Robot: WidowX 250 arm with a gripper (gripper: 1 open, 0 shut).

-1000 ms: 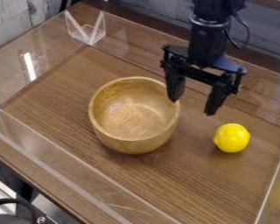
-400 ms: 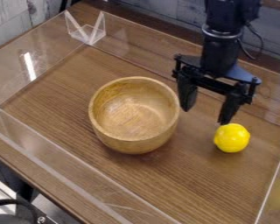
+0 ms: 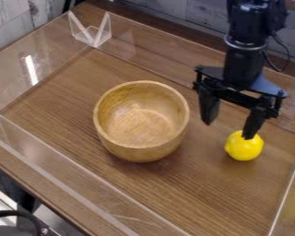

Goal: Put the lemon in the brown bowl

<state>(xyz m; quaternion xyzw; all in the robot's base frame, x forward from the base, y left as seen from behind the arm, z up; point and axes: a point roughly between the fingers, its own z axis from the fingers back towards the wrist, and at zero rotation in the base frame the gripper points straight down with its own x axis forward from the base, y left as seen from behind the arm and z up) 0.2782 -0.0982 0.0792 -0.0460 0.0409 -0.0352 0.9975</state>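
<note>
Nothing is placed yet: the lemon (image 3: 245, 146) lies on the table (image 3: 64, 101) at lower right, beside the empty bowl (image 3: 141, 120), with the gripper (image 3: 234, 123) spread wide just above it, ungrasped.

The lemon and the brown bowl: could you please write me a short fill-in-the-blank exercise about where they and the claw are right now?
1. The lemon lies on the wooden table, ____ the brown bowl.
2. The claw stands just above the ____.
3. The claw's fingers are ____, gripping nothing.
4. The inside of the brown bowl is ____.

Missing words: outside; lemon; open; empty
</note>
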